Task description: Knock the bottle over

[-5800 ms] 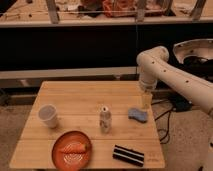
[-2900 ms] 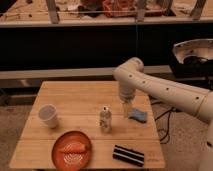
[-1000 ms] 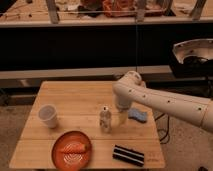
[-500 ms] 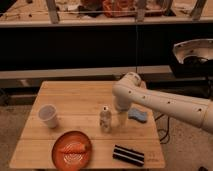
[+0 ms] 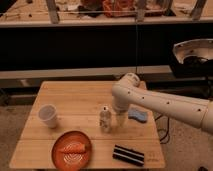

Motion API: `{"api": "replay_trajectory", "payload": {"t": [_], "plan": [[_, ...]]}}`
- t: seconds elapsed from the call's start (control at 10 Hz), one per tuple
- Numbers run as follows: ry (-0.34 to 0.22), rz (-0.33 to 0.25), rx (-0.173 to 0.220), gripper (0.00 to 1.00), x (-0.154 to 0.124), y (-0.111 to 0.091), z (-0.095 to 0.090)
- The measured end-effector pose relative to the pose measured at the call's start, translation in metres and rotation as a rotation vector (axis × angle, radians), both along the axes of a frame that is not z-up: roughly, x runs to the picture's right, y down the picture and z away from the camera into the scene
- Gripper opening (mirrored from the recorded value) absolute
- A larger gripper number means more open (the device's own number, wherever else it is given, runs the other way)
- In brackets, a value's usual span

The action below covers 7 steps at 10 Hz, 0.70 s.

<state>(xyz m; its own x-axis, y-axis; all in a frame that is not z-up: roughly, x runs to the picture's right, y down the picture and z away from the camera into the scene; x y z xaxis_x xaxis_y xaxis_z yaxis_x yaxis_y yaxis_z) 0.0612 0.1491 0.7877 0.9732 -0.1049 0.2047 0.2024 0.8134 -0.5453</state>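
Bottle [image 5: 105, 119] hasn't been knocked over yet, gripper [image 5: 120, 120] is parked just beside it, right-edge side, open or closed can't be told.

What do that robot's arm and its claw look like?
The arm is a smooth, cream-white tube, thick and rounded, with a bulbous joint where it bends. No cables show on it, just a row of small dark dots. The claw, pale like the arm, is a short stub close beside the bottle.
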Motion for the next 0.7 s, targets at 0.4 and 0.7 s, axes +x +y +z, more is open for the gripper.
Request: {"api": "replay_trajectory", "payload": {"t": [0.4,0.7], "plan": [[-0.034,-0.014,-0.009,0.80,-0.010,0.003,-0.005],[-0.061,-0.023,-0.013,0.80,-0.016,0.006,-0.009]]}}
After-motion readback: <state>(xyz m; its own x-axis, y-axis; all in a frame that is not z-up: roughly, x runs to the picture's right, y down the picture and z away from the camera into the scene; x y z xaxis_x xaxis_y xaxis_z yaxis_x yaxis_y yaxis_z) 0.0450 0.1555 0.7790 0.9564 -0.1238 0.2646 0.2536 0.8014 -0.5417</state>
